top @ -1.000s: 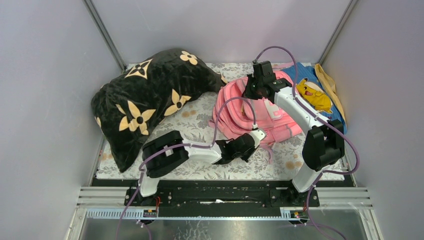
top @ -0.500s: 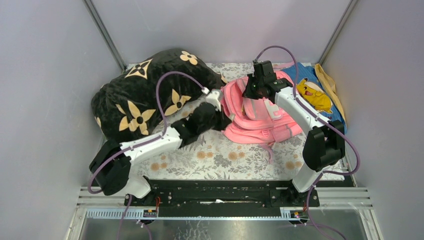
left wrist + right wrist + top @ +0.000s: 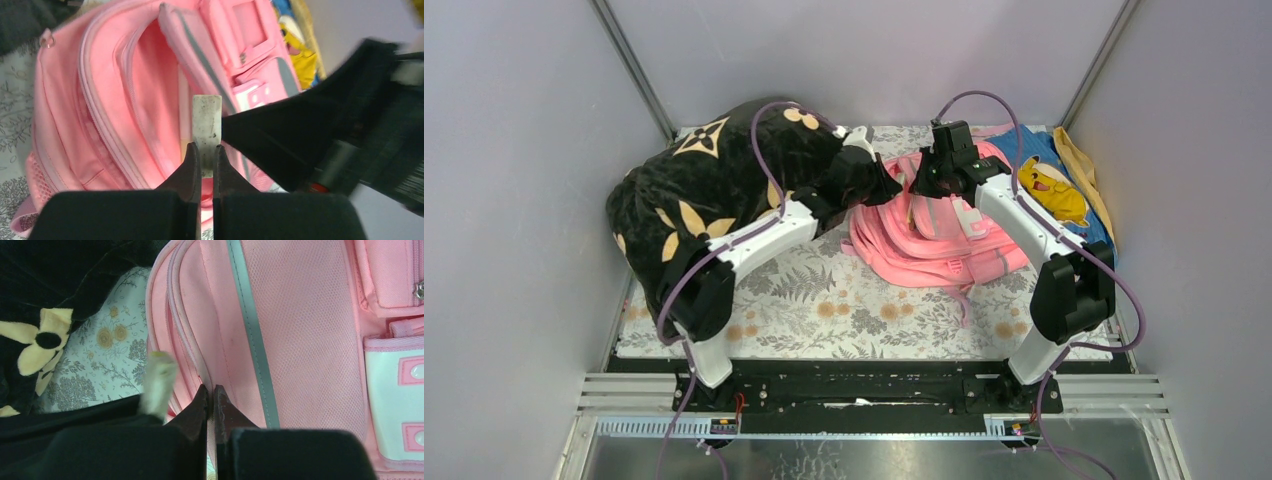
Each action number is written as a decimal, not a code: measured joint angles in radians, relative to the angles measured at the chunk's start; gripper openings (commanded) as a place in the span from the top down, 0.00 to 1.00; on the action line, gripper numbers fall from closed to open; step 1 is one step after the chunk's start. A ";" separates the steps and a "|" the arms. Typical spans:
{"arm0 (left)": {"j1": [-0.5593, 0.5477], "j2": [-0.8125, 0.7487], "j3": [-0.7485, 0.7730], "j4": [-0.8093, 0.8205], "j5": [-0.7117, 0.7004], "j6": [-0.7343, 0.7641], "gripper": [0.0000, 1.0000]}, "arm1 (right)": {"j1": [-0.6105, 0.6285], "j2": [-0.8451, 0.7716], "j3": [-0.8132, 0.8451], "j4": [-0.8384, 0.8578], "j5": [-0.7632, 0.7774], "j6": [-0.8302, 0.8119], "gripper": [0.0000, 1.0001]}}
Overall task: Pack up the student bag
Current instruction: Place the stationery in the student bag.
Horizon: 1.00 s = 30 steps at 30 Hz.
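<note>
- The desk [image 3: 844, 310] is covered by a floral-print sheet, with the two arms bolted at its near edge
- A black pillow [image 3: 694, 190] with tan flowers fills the far left corner and runs down the left edge
- The student bag [image 3: 934, 245], pink with grey trim, lies at the far edge right of centre, between the pillow and the blue cloth; its main compartment gapes open in the left wrist view
- The left arm [image 3: 754, 235] reaches from the near left across the pillow's right end to the bag's far left part; its jaws are almost closed, pinching a pale block
- The right arm [image 3: 1024, 225] arches over the bag's right side to its far end; its jaws are pressed together on the pink rim of the bag's opening
- A blue cloth [image 3: 1052, 190] with a yellow cartoon figure lies in the far right corner, partly under the bag
- The pale block [image 3: 206, 120], small and rectangular, stands upright between the left jaws, over the open compartment
</note>
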<state>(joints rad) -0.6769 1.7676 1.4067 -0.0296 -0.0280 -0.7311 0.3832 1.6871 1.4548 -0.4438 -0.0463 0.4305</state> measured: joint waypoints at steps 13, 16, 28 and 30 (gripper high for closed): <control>0.005 0.171 -0.020 0.043 -0.011 -0.066 0.76 | -0.009 0.000 0.000 -0.008 0.000 -0.003 1.00; 0.005 0.224 0.045 0.044 -0.004 -0.045 0.56 | -0.011 0.000 0.001 -0.008 0.000 -0.003 1.00; 0.003 0.050 -0.047 0.023 0.003 0.046 0.54 | -0.013 0.000 0.016 -0.025 0.003 -0.004 1.00; -0.003 -0.034 -0.121 0.026 -0.006 0.061 0.54 | -0.016 0.000 0.019 -0.027 0.003 -0.004 0.98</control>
<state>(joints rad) -0.6800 1.7336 1.2861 -0.0036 -0.0345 -0.6697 0.3672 1.6871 1.4738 -0.4709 -0.0433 0.4267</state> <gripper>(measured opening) 0.465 0.029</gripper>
